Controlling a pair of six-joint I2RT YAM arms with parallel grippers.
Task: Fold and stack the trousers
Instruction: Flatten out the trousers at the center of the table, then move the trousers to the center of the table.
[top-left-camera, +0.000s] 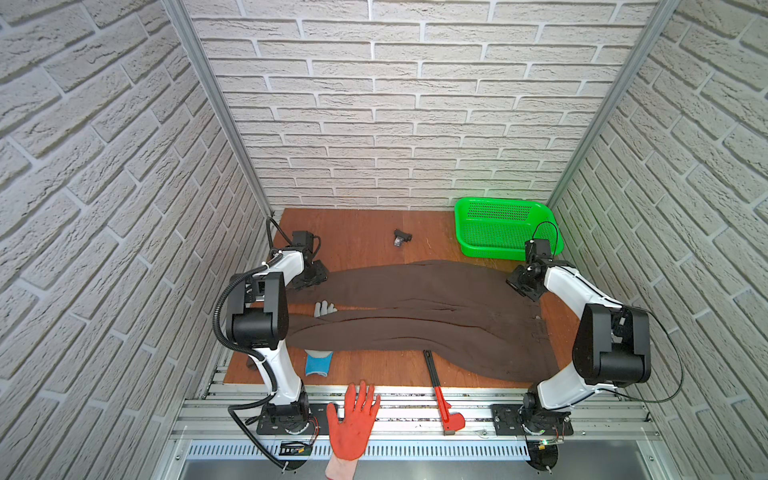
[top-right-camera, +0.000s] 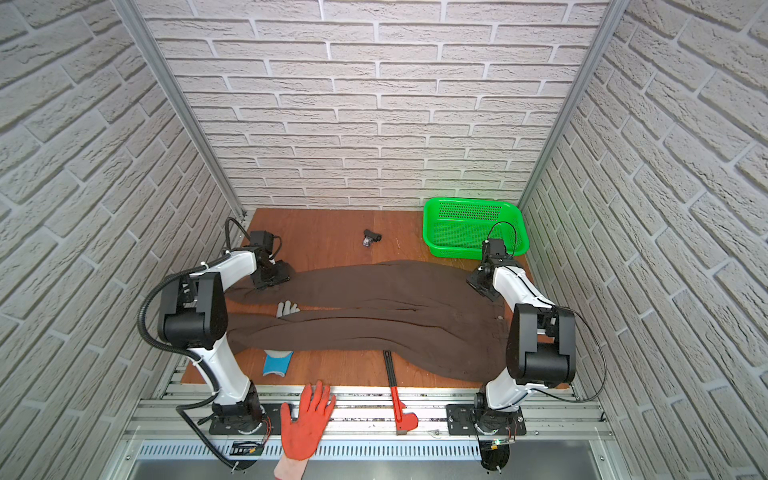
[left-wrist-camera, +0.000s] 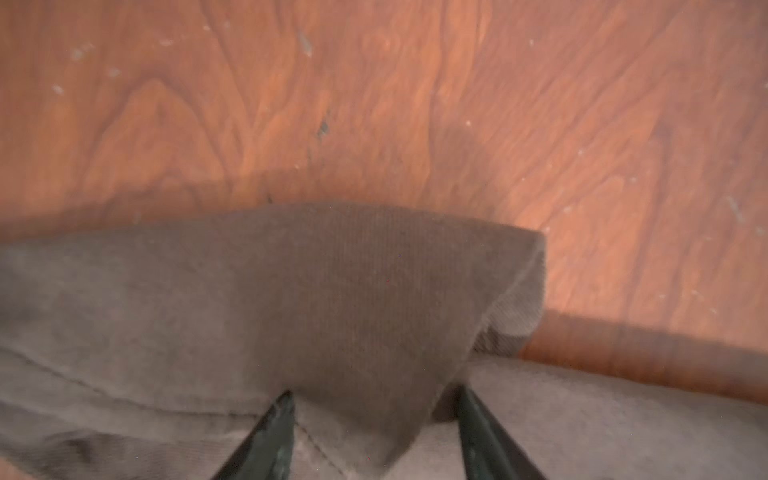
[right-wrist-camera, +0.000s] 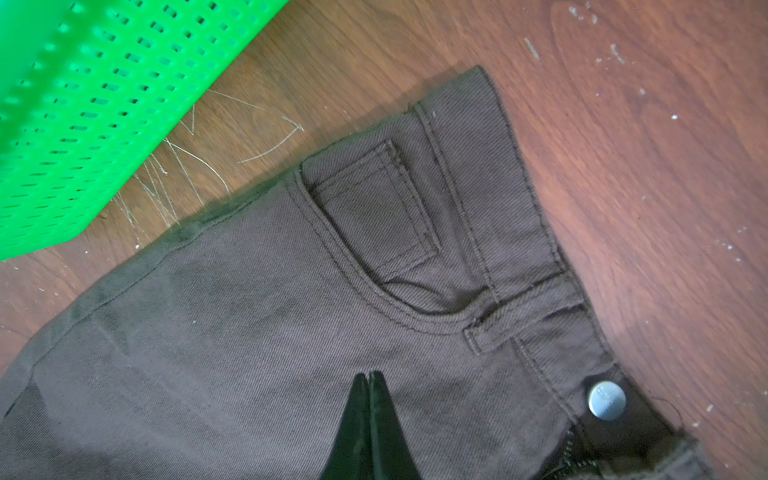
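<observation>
Partly under trousers (top-left-camera: 415, 316), grey glove (top-left-camera: 325, 308); left pincer (left-wrist-camera: 374, 399) agape, right pincer (right-wrist-camera: 370, 376) clenched.

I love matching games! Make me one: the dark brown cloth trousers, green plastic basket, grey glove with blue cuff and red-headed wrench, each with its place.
1 dark brown cloth trousers
2 green plastic basket
3 grey glove with blue cuff
4 red-headed wrench

A far right corner of the wooden table
B partly under a trouser leg
C spread across the middle
D head on the front metal rail

Pairs: 1-C, 2-A, 3-B, 4-D
</observation>
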